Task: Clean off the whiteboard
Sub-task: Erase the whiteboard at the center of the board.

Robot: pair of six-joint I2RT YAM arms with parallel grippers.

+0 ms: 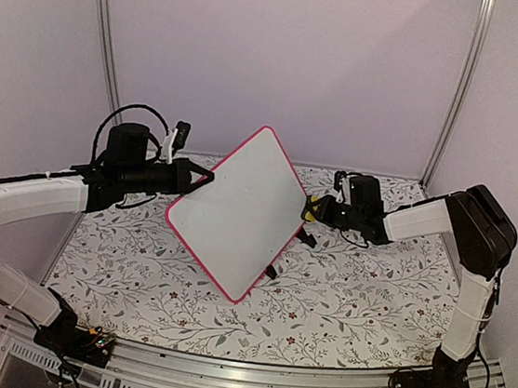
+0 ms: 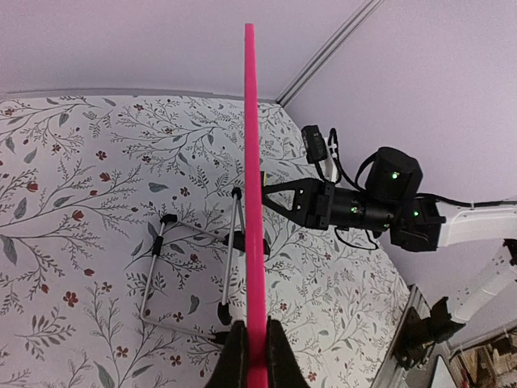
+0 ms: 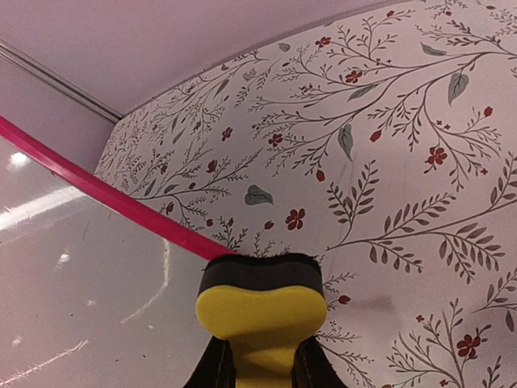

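Left pincer [image 1: 192, 179] pinches whiteboard [image 1: 238, 212] edge; right pincer [image 1: 318, 210] pinches yellow eraser [image 3: 260, 311], just right of whiteboard's face.

White-covered arms [image 1: 29, 201], black joints; left hand [image 1: 204, 179], right hand [image 1: 313, 210] black; black cable [image 1: 123, 111] looped.

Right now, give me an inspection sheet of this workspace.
Surface: floral cloth, lying flat.
Job's things: whiteboard held off the cloth, one corner up; no writing seen from above.
Clutter: wire stand below the board; cannot tell if it is attached.
Grippers: left gripper shut on the board's left edge; right gripper shut on a yellow eraser at the board's right edge.
Cables: black loop over the left wrist.
Surroundings: plain walls, metal posts.
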